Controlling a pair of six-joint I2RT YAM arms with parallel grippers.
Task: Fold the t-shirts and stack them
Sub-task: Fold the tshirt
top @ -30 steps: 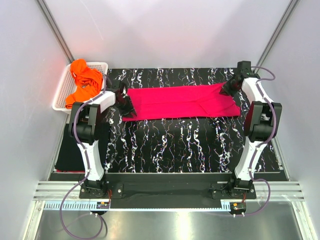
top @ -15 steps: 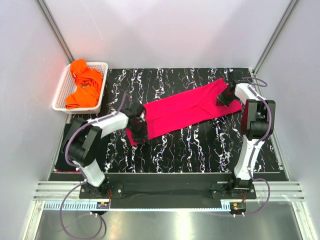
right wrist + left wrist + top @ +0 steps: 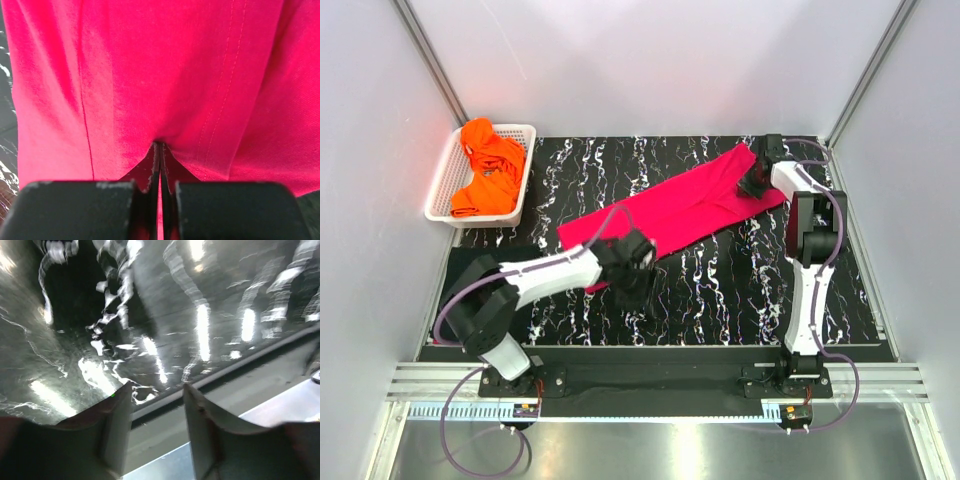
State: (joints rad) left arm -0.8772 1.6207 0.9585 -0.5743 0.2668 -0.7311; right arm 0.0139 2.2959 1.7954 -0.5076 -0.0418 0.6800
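Pink shirt [image 3: 670, 210]: soft matte cloth folded into 1 long flat band, stitched seams showing; it lies slantwise on the mat, from near-left to far-right.
Mat [image 3: 720, 290]: glossy black with white veins; bare in front of the band and behind its left half.
Right gripper [image 3: 755, 183]: jaws closed tight, pinching a small peak of pink cloth at the band's far-right end, near the mat's right edge.
Left gripper [image 3: 632, 282]: 2 black fingers [image 3: 117, 425] parted, nothing between them, over bare mat just beside the band's near-left end.
Orange shirts [image 3: 488, 160]: crumpled heap in the white lattice basket [image 3: 440, 182], far left.
Black shirt [image 3: 470, 268]: folded flat, at the mat's left edge.
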